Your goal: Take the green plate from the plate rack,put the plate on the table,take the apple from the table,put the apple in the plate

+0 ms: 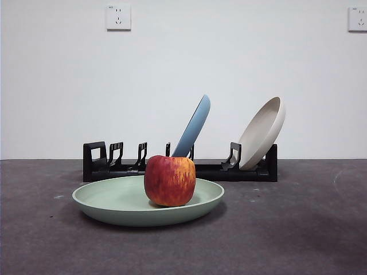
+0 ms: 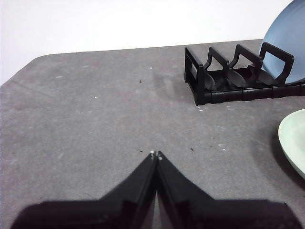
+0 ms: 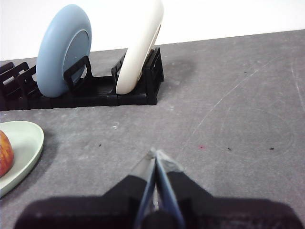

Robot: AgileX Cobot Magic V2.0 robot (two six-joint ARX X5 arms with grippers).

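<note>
Front view: the green plate [image 1: 114, 201] lies flat on the bench [image 1: 298, 229], just in front of the rack [image 1: 229, 170]. The apple [image 1: 170, 180] sits upright inside the plate, a little to one side of its centre and clear of the rim. Behind, a blue plate [image 1: 195, 126] and a cream plate [image 1: 262, 132] lean in their slots; the slots at the other end of the rack hold nothing.

Left wrist view: the left pincer [image 2: 156, 153] has its jaws together and holds nothing. It hangs over bare bench, well apart from the rack [image 2: 228, 81], with only the plate's rim [image 2: 291, 140] at the frame edge.

Right wrist view: the right pincer [image 3: 156, 153] likewise has its jaws together on nothing, over bare bench. The plate [image 3: 21, 152] and a sliver of the apple [image 3: 4, 153] show at the side; the rack [image 3: 95, 93] stands beyond.

Judged from this layout, both placements appear done, and the step in hand is a clean retreat. To do it well, each arm should stay high and keep away from the plate rim, since a nudge could slide the plate or roll the apple. The leaning plates also deserve a wide berth, because a knock could tip them from their slots.
</note>
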